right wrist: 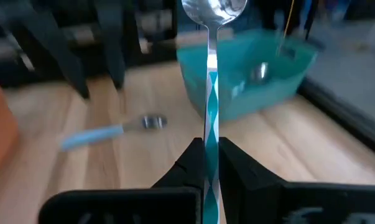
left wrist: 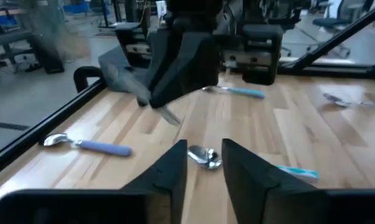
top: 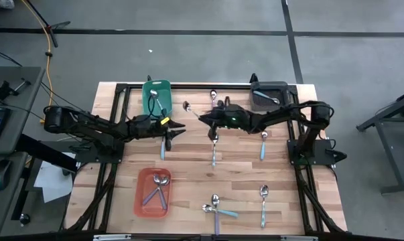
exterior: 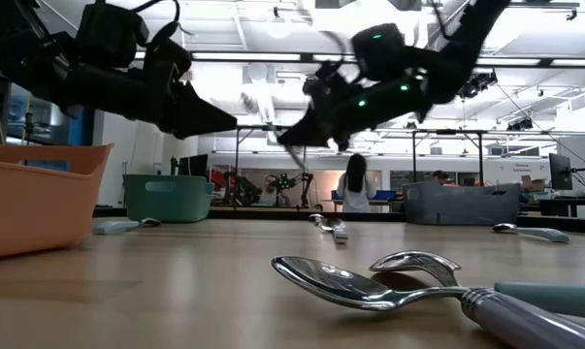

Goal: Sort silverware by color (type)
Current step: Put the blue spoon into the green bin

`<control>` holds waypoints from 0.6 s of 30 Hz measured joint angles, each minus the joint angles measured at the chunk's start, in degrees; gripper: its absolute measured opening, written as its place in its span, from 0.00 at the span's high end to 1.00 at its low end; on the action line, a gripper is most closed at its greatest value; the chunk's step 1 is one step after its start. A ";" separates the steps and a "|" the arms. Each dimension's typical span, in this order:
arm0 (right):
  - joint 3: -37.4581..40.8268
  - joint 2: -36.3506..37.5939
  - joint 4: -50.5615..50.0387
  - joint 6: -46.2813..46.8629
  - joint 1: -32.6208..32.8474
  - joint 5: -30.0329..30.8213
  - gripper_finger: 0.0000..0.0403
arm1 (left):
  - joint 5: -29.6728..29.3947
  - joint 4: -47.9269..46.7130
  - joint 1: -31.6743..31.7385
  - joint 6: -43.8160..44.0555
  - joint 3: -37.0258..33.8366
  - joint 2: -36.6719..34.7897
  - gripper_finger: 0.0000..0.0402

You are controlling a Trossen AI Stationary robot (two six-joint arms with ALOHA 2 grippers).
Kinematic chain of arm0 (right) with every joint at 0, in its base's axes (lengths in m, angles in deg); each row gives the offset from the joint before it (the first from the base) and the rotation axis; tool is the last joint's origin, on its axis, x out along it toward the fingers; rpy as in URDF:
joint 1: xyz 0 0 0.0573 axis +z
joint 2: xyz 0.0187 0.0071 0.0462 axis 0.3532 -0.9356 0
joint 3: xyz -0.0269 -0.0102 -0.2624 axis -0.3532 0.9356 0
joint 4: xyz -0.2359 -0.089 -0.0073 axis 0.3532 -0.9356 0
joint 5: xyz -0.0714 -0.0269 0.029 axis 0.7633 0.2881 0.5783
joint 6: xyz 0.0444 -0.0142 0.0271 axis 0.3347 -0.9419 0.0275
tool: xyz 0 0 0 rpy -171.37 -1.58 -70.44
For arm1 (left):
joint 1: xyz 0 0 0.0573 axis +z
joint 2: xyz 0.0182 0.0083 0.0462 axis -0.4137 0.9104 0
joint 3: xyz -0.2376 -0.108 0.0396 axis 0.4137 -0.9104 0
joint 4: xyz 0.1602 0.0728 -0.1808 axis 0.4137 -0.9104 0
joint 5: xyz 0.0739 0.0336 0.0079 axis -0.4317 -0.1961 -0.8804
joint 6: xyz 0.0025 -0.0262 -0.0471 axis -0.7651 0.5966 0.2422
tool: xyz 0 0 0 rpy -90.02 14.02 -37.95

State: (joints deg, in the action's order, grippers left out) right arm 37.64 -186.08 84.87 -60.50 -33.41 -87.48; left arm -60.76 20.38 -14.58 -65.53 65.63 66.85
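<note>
Both arms reach in from the counter's sides toward its middle, stretched nearly level above the wood. The right end effector sits at the end of a long, low reach from the right-hand base, pointing toward the teal bin; its fingers are pinched tight on the thin handle of a light blue spoon, which sticks straight out ahead of them with the shiny bowl at the far end, lifted clear of the counter and just short of the bin. In the low view that arm slants down from upper right, with the spoon at its tip above the surface. The left end effector comes in from the left base, its wrist just beside the teal bin, hanging over a blue-handled spoon that lies on the wood; its fingers stand a little apart with nothing between them. Spoons already lie in the teal bin, in the orange bin near the front left, and in the grey bin at the far right. Loose spoons remain on the counter: three at mid-counter, one near the back edge, a crossed pair near the front edge, and one beside them.
</note>
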 joint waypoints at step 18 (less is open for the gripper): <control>4.57 0.75 19.52 -2.85 6.93 -6.16 0.99 | 6.37 6.95 -0.29 1.16 9.19 1.87 0.61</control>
State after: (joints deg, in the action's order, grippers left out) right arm 42.21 -185.33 104.39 -63.35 -26.48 -93.64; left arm -54.39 27.32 -14.87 -64.37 74.82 68.73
